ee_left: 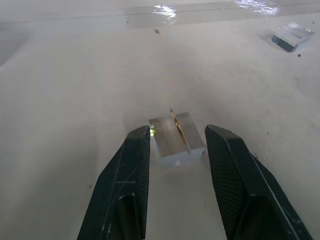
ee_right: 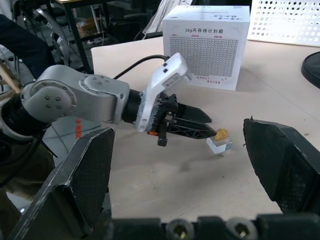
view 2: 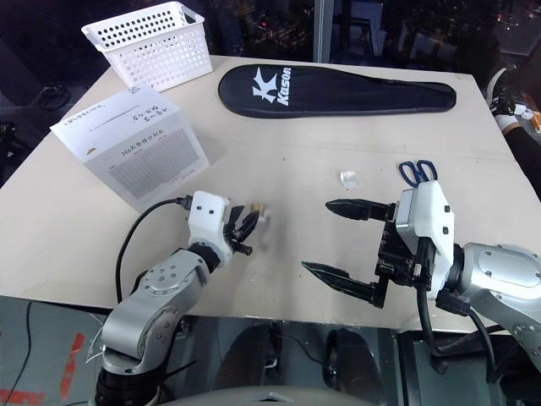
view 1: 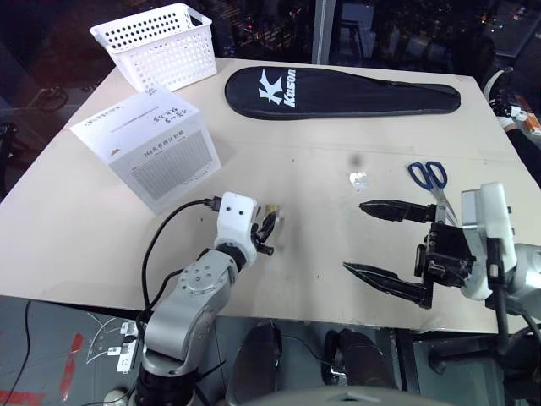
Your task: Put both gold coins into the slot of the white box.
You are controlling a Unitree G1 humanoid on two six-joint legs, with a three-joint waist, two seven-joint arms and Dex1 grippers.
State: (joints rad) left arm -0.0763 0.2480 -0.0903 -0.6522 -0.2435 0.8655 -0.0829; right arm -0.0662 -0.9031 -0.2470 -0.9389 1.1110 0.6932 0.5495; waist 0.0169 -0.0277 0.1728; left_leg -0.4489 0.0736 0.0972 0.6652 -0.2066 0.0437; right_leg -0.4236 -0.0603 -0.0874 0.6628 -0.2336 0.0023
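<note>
Standing on edge in its clear holder (ee_left: 176,140), the coin (ee_left: 179,129) sits near the centre of the left wrist view, its thin edge running along the line of the fingers. The left gripper (ee_left: 177,150) is the nearer one; its jaws are apart on both sides of the holder, not yet closed. The box (view 1: 148,145) lies at upper left. The right gripper (view 1: 385,244) hangs wide open, lower right.
</note>
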